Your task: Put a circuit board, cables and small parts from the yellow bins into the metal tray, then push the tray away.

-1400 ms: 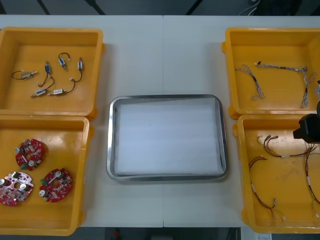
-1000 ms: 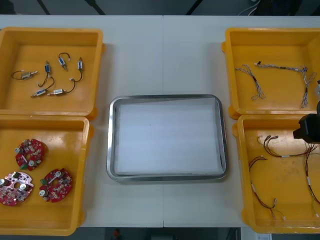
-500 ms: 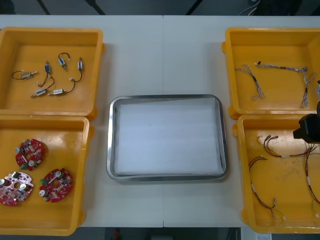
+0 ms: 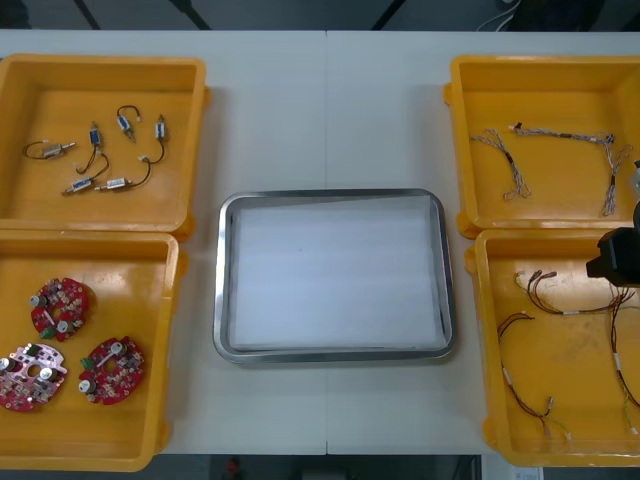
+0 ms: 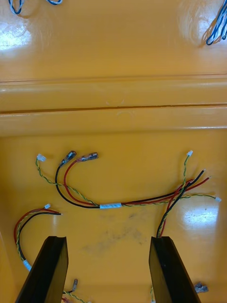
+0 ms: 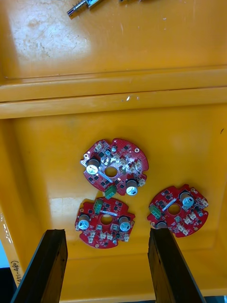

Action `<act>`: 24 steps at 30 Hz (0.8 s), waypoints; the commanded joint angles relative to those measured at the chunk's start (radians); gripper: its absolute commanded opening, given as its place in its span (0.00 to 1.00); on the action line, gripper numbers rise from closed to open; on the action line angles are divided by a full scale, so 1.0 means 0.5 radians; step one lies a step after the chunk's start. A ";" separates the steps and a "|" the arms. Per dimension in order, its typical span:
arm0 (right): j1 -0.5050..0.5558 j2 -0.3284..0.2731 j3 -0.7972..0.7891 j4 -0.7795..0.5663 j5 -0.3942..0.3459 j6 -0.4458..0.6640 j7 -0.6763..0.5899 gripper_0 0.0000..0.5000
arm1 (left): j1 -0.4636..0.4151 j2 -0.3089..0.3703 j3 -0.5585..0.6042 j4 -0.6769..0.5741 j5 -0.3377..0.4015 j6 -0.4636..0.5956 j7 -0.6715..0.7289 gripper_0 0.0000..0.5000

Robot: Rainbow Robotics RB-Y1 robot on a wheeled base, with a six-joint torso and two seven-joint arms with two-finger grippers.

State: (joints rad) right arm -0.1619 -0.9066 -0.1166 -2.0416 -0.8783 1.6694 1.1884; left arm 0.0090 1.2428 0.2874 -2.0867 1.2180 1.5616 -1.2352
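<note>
The metal tray [image 4: 218, 300], white inside, lies at the table's middle with nothing in it. Three round red circuit boards [image 4: 60, 308] rest in the near left yellow bin [image 4: 120, 280]. My left gripper [image 6: 111, 270] hangs open above that bin, with the boards [image 6: 115, 164] just beyond its fingertips. Red and yellow cables [image 4: 560, 310] lie in the near right bin [image 4: 570, 360]. My right gripper [image 5: 106, 272] is open over them, the taped cable bundle [image 5: 111, 205] ahead of its fingers. The right arm's black wrist [image 4: 618, 255] shows at the table's right edge.
Several small metal parts [image 4: 100, 150] with black leads lie in the far left bin [image 4: 100, 80]. Twisted blue and white cables [image 4: 560, 150] lie in the far right bin [image 4: 540, 90]. Bare table [image 4: 330, 110] stretches beyond the tray.
</note>
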 commanded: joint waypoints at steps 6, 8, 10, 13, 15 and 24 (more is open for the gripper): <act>0.008 0.009 0.015 -0.016 -0.011 -0.016 0.035 1.00 | 0.016 0.055 0.048 -0.002 0.009 -0.018 0.071 1.00; 0.008 0.009 0.015 -0.016 -0.011 -0.016 0.035 1.00 | 0.016 0.055 0.048 -0.002 0.009 -0.018 0.071 1.00; 0.008 0.009 0.015 -0.016 -0.011 -0.016 0.035 1.00 | 0.016 0.055 0.048 -0.002 0.009 -0.018 0.071 1.00; 0.008 0.009 0.015 -0.016 -0.011 -0.016 0.035 1.00 | 0.016 0.055 0.048 -0.002 0.009 -0.018 0.071 1.00; 0.008 0.009 0.015 -0.016 -0.011 -0.016 0.035 1.00 | 0.016 0.055 0.048 -0.002 0.009 -0.018 0.071 1.00; 0.008 0.009 0.015 -0.016 -0.011 -0.016 0.035 1.00 | 0.016 0.055 0.048 -0.002 0.009 -0.018 0.071 1.00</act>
State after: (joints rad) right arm -0.1619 -0.9066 -0.1166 -2.0416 -0.8783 1.6694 1.1884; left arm 0.0090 1.2428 0.2874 -2.0867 1.2180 1.5616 -1.2352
